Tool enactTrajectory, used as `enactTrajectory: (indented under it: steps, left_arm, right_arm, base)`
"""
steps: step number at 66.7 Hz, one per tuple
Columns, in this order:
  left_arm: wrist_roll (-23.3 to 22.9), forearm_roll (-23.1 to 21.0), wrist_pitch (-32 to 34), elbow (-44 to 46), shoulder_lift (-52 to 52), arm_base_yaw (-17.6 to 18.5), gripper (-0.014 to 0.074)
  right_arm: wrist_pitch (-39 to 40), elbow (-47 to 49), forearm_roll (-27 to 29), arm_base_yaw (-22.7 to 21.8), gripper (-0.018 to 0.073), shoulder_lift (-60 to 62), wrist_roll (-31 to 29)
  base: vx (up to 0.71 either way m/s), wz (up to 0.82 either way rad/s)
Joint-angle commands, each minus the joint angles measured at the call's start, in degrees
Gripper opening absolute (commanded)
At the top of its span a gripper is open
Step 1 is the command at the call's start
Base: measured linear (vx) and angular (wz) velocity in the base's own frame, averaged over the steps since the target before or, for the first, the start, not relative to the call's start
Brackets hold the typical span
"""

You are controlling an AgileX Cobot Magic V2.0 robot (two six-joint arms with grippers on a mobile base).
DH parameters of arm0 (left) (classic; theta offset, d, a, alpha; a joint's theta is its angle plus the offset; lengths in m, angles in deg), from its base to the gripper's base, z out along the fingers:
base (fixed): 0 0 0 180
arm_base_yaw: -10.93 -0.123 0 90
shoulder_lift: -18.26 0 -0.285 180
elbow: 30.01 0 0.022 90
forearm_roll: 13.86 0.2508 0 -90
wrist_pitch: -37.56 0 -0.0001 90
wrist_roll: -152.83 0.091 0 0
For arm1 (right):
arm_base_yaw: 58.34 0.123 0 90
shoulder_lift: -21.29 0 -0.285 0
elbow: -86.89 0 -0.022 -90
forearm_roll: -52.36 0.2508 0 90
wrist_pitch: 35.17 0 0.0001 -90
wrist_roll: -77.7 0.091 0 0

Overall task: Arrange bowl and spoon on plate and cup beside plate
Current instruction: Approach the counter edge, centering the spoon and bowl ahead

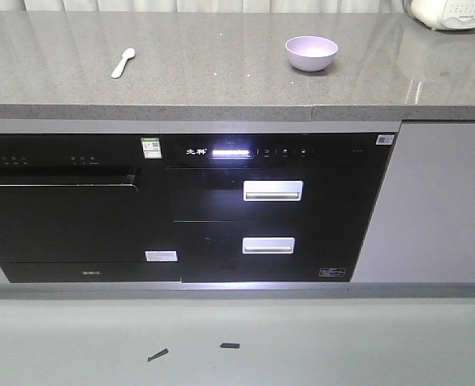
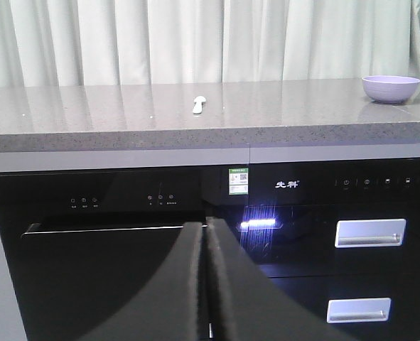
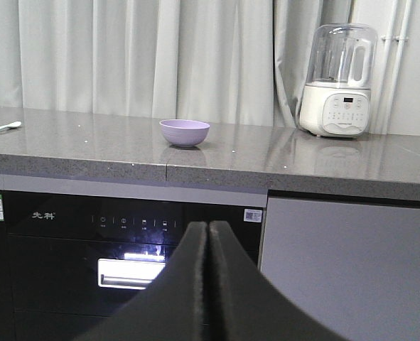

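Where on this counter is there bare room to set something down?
The widest bare stretch of counter lies between the spoon and the bowl. A smaller patch lies between the bowl and the white appliance. Left of the spoon is bare too. Only the appliance's corner is tight.

Left gripper (image 2: 206, 227) and right gripper (image 3: 208, 229), both level, fingers (image 2: 185, 284) pressed flat together, tips forward.

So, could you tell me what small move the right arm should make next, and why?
Probably move the right gripper toward the bowl and open it. Its jaws are closed and sit higher than the counter, on which the bowl stands free of any gripper. No plate or cup shows in any view.
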Motion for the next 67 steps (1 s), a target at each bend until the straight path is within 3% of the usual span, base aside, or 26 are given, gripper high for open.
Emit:
enactTrajectory:
  steps: [1,67]
  left_arm:
    - [-0.6,0.0,4.0,-1.8,0.1,0.0,-0.0006]
    - [-0.6,0.0,4.0,-1.8,0.1,0.0,-0.0006]
  right_arm:
    - [4.4,-1.0,-0.2,0.1,-0.0005,0.7,-0.3]
    - [4.4,-1.0,-0.2,0.1,-0.0005,0.7,-0.3]
  base:
    - [0.04,0.01]
    - [0.05,0.01]
